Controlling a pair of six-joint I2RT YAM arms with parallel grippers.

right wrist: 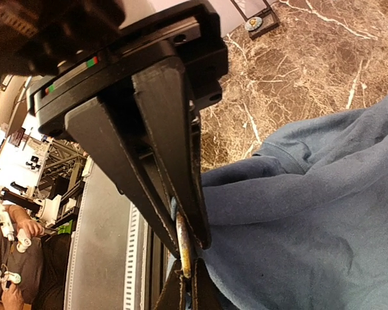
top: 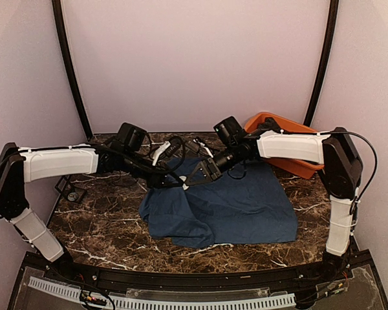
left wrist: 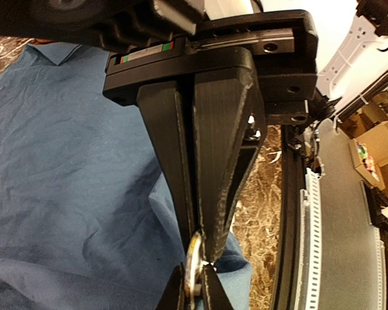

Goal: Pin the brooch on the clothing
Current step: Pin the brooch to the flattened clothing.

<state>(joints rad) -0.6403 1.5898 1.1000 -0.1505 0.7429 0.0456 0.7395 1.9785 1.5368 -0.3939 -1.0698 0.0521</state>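
Note:
The clothing [top: 246, 203] is a dark navy T-shirt spread on the marble table [top: 103, 239], its left part bunched. Above its upper left corner my two grippers meet tip to tip. The brooch [left wrist: 193, 268] is a small gold-rimmed disc seen edge-on. My left gripper [left wrist: 197, 248] is shut on its upper edge, over the blue fabric [left wrist: 64, 181]. In the right wrist view the brooch [right wrist: 185, 252] sits between the fingers of my right gripper [right wrist: 184, 242], which is shut on it, with the shirt [right wrist: 310, 219] beside it. From above, the brooch shows between the left gripper [top: 176, 182] and right gripper [top: 197, 177].
An orange tub [top: 291, 126] stands at the back right, behind the right arm. A small black tray [top: 74, 192] lies near the table's left edge, and also shows as a small black tray [right wrist: 252, 19] in the right wrist view. Cables hang from the grippers' wrists.

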